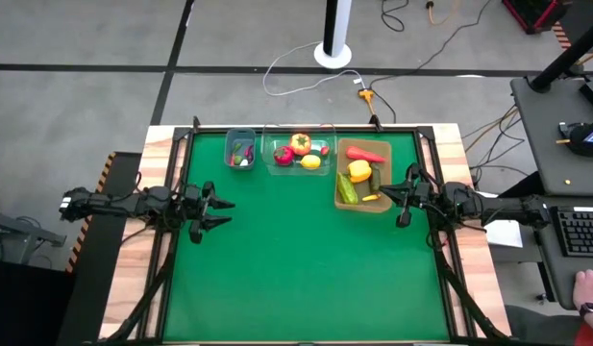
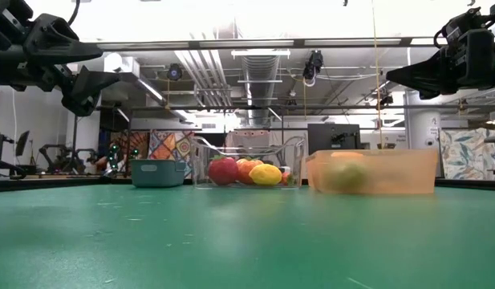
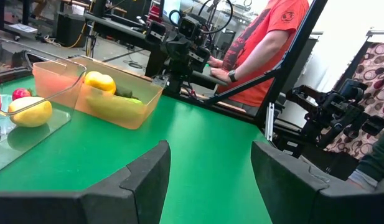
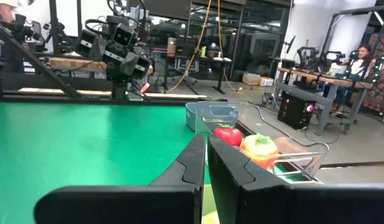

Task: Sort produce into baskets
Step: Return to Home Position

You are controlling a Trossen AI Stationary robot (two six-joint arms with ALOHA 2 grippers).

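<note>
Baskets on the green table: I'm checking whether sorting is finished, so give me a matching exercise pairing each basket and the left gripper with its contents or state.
Things:
1. blue-grey bin
2. clear tub
3. tan tray
4. left gripper

States:
A. holds cucumbers, red chilli, yellow pepper
B. open, empty, over bare mat
C. holds small green and red bits
D. holds lemon, orange pepper, red round piece

Pairs: 1-C, 2-D, 3-A, 4-B

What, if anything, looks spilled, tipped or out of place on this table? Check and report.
Nothing stands out. The produce all sits inside the blue bin, the clear tub and the tan tray, which stand upright in a row at the far edge. No piece lies loose on the green mat.
</note>
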